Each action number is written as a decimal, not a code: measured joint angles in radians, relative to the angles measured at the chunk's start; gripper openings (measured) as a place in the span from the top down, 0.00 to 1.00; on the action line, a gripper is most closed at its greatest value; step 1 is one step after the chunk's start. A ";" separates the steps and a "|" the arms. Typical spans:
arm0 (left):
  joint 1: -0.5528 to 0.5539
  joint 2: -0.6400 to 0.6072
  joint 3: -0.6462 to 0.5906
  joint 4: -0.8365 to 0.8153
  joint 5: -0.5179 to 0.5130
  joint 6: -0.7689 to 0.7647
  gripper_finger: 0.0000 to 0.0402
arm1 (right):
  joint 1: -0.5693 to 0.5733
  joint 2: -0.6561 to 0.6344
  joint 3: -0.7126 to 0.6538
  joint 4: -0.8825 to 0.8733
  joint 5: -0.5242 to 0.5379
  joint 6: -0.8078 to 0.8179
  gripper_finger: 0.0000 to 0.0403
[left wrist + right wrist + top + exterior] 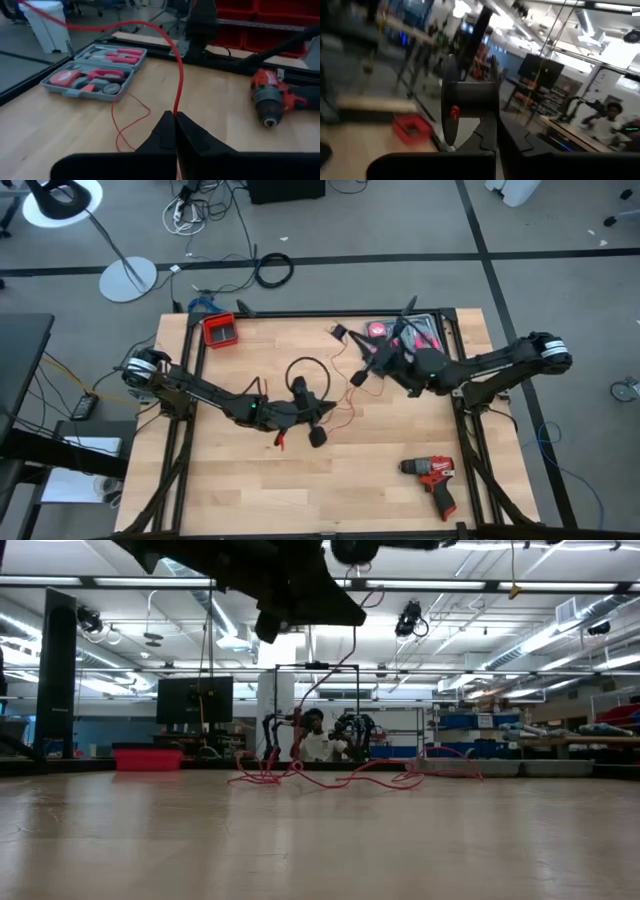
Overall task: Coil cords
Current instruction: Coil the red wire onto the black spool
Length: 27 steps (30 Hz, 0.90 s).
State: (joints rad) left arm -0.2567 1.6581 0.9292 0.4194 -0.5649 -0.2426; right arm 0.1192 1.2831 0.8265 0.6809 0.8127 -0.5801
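High view: the left gripper [322, 418] sits near the middle of the wooden tabletop [240, 490], and the right gripper [362, 376] is raised just to its right, in front of the grey tool case [425, 332] at the far edge. The cords [345, 395], thin red wires, lie and hang between the two grippers, with a red strand trailing down toward the near side.

From the left wrist camera, the left fingers [165, 137] are pressed together with a red wire [181, 80] running up out of the seam between them, so they are gripping the cord. That wire arcs over toward the open tool case [95, 75]; a second thin red loop lies on the wood below it. A red drill [275, 97] lies on its side near the tabletop's right edge.

From the right wrist camera, the right fingers [492, 137] are closed, and a black spool [467, 97] with a small red clip on it sits at their tips.

From the low camera, red wire [340, 778] sprawls across the tabletop, one strand rising to the arms overhead. A red bin [220, 330] stands at the far left corner. A person [316, 740] is seated in the room beyond.
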 joint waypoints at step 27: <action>-0.072 -0.011 0.299 -0.528 -0.032 0.104 1.00 | 0.108 -0.014 0.000 -0.592 0.243 -0.057 1.00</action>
State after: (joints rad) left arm -0.3283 1.6466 1.2282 -0.1084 -0.5965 -0.1387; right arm 0.2272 1.2694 0.8265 0.0886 1.0553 -0.6376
